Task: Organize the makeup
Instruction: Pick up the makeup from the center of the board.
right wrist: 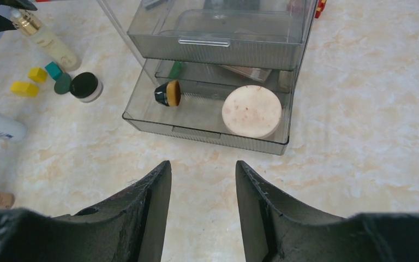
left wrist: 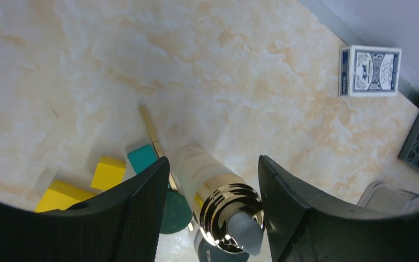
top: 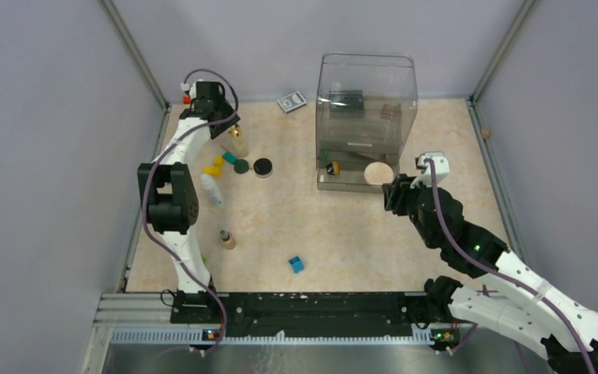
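Step in hand: grasping the gold-capped bottle (left wrist: 226, 210). It stands between the left gripper (left wrist: 213, 159) jaws (clamped or not, cannot tell). Next move needs a firm squeeze, then a lift toward the open drawer (right wrist: 207, 136). Right gripper (right wrist: 203, 164) is parted and empty, with the drawer ahead of it.

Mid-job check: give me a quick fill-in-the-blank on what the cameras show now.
The beige round disc lies in the clear plastic organizer's pulled-out ___ drawer. The left claw flanks the ___-capped clear bottle. The right claw is open and holds ___. The small cube near the arm bases is ___.
Missing: bottom; gold; nothing; blue.
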Robot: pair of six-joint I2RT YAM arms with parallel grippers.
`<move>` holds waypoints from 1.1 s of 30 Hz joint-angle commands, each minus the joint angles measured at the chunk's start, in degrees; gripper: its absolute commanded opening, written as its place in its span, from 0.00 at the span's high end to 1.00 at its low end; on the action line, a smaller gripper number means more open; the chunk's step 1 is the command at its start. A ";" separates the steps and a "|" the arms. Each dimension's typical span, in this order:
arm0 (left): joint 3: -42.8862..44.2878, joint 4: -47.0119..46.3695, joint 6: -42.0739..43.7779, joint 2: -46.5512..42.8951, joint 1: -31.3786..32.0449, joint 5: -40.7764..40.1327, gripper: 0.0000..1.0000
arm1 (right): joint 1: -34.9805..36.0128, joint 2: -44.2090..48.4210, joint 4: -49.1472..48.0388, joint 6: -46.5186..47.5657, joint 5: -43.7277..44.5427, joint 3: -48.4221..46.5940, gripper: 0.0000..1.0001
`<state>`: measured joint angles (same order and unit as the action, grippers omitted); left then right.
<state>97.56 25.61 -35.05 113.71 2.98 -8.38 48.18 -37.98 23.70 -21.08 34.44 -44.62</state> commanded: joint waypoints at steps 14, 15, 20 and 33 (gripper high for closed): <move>-9.45 -12.49 -5.61 -4.98 -5.52 6.34 0.34 | -0.49 -1.00 -0.96 0.77 -0.57 -0.38 0.53; -9.29 -12.51 -5.52 -4.79 -5.45 6.36 0.34 | -0.54 -1.11 -0.99 0.70 -0.57 -0.46 0.53; -8.86 -11.50 -5.71 -3.84 -5.53 5.58 0.34 | -0.52 -1.22 -0.93 0.61 -0.77 -0.45 0.53; -9.94 -13.04 -8.54 0.27 -6.76 6.30 0.34 | -0.54 -1.36 -0.59 0.96 -0.56 -0.55 0.53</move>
<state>87.11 14.79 -43.20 111.35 -2.90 -3.70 48.18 -39.22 23.68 -21.02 34.17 -44.62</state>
